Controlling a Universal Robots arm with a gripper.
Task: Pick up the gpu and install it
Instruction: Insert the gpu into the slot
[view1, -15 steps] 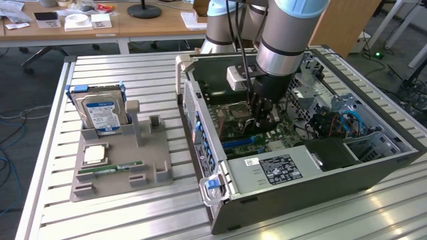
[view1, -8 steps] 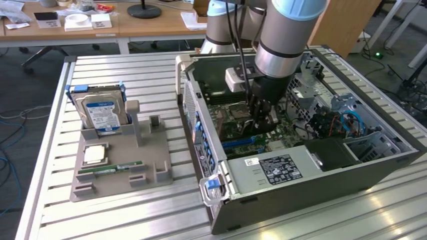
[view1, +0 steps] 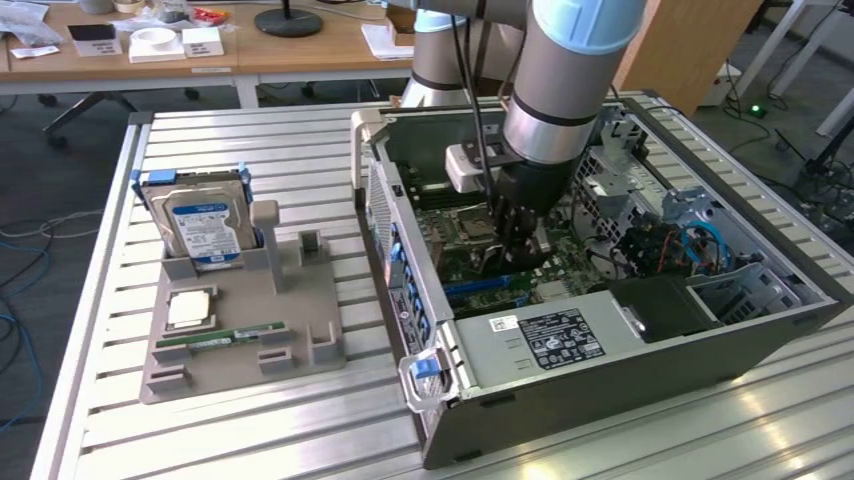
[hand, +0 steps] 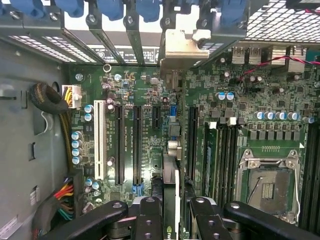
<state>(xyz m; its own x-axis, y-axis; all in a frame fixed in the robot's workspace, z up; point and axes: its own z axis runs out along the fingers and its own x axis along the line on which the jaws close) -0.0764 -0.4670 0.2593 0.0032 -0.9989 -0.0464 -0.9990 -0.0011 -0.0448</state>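
Observation:
My gripper (view1: 518, 248) reaches down into the open computer case (view1: 400, 250), just over the green motherboard (view1: 461, 262). In the wrist view the gripper (hand: 173, 207) is shut on the gpu (hand: 170, 182), a thin card seen edge-on between the two black fingers (hand: 148, 212). The card runs above the motherboard (hand: 150, 90), alongside the long black expansion slots (hand: 135, 145), and its silver metal bracket (hand: 181, 49) is at the case's rear slot openings. I cannot tell whether the card's edge is touching a slot.
On the exterior view's left, a grey holder (view1: 240, 330) carries a blue-labelled hard drive (view1: 203, 228), a processor (view1: 187, 308) and a green memory stick (view1: 220, 338). Inside the case are the processor socket (hand: 267, 187), the power supply (view1: 561, 335), cable bundles (hand: 60, 107) and drive cages (view1: 707, 230).

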